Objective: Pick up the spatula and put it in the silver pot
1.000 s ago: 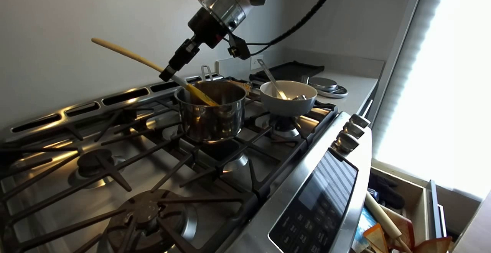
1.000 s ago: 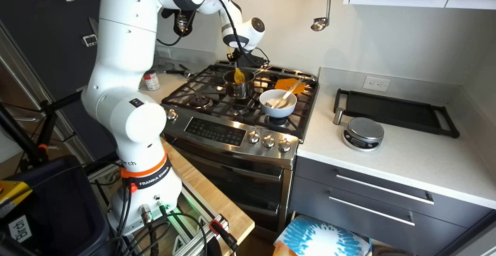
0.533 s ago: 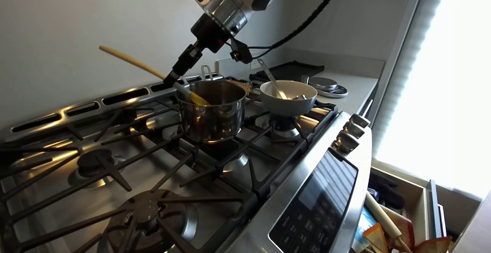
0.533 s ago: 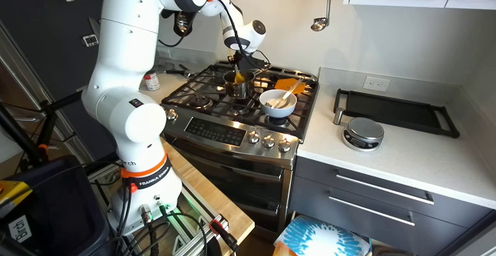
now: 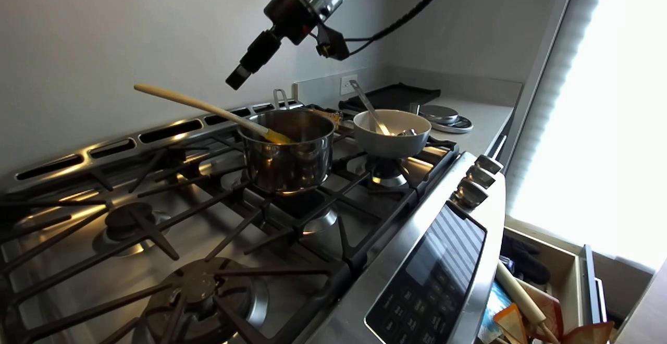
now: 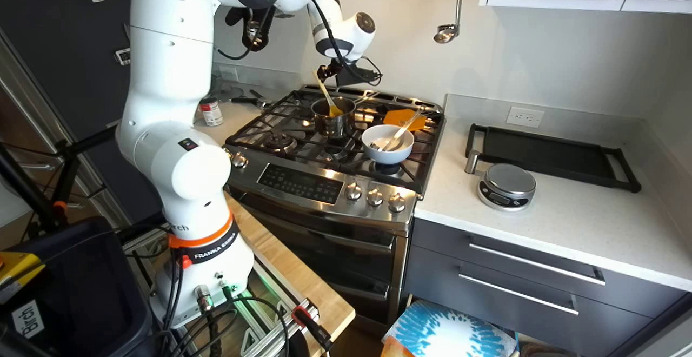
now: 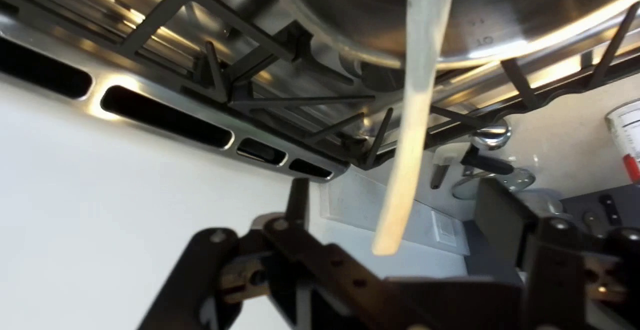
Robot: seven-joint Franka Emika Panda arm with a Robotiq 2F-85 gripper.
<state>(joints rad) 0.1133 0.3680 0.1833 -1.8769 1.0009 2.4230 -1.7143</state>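
The spatula leans in the silver pot: its yellow-looking paddle end is inside, and the light wooden handle slants out over the rim toward the back wall. In an exterior view the same spatula stands tilted in the pot on the stove. My gripper hangs above the handle, apart from it. The wrist view shows the gripper open, its fingers wide apart. The handle's tip appears in line between them without touching either. The pot's lower inside is hidden.
A white bowl holding a metal utensil sits on the burner beside the pot. Black grates cover the stove. An orange mat lies behind the bowl. A scale and a black tray stand on the counter.
My gripper has opened, let go of the spatula and risen away from it. The handle has sunk lower and now rests over the pot's rim. The pot has not moved.
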